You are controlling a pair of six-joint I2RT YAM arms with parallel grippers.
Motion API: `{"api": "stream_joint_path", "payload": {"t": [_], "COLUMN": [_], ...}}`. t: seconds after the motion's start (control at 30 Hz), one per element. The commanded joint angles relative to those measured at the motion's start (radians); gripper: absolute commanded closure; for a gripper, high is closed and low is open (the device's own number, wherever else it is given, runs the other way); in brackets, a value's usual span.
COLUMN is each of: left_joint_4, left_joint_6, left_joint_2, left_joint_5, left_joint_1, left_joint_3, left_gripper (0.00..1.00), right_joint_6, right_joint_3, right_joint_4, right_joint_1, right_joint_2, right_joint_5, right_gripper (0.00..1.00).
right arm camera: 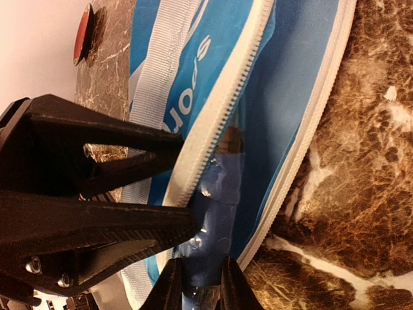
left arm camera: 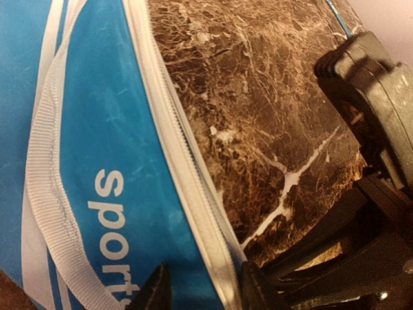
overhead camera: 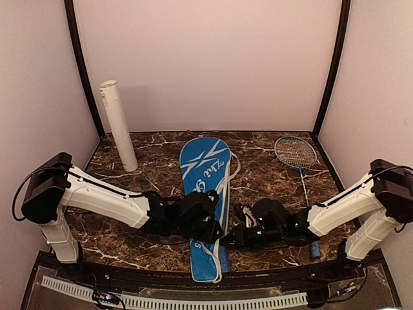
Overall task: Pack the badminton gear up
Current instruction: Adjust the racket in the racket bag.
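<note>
The big blue cover (overhead camera: 203,168) lies lengthwise in the middle of the marble table, its near end unzipped. In the right wrist view my right gripper (right arm camera: 201,287) is shut on the blue handle (right arm camera: 216,213) of a racket lying inside the cover (right arm camera: 284,97). My left gripper (left arm camera: 205,290) is open. Its fingers straddle the white zipper edge of the cover's top flap (left arm camera: 110,129). From above, the left gripper (overhead camera: 210,229) and right gripper (overhead camera: 240,236) meet at the cover's near end. A second racket (overhead camera: 295,152) lies at the right. The white tube (overhead camera: 119,126) leans at the back left.
A small red oval object (right arm camera: 82,32) sits at the table's far edge in the right wrist view. The left arm's black fingers (right arm camera: 97,219) fill the left of that view. Pale walls close in the table on three sides.
</note>
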Motion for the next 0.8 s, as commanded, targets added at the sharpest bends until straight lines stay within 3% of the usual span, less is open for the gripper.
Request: {"api": "stream_joint_path", "payload": {"t": [0.0,0.23,0.77], "left_joint_4": [-0.033,-0.008,0.118], "left_joint_6": [-0.001,-0.004,-0.025], "left_joint_2": [-0.006,-0.030,-0.120], "left_joint_5": [-0.007,0.001,0.068], "left_joint_1": [-0.004,-0.005,-0.005], "left_joint_3": [-0.005,-0.013,-0.068], "left_gripper": [0.70,1.00,1.00], "right_joint_6": [-0.013,-0.022,-0.034], "right_joint_3": [0.015,0.030,0.073], "right_joint_4": [0.051,0.054,0.132], "right_joint_1": [-0.005,-0.005,-0.042], "right_joint_2": [0.012,0.021,0.129], "right_joint_5": [0.012,0.049,0.075], "right_gripper": [0.81,0.81,0.82]}}
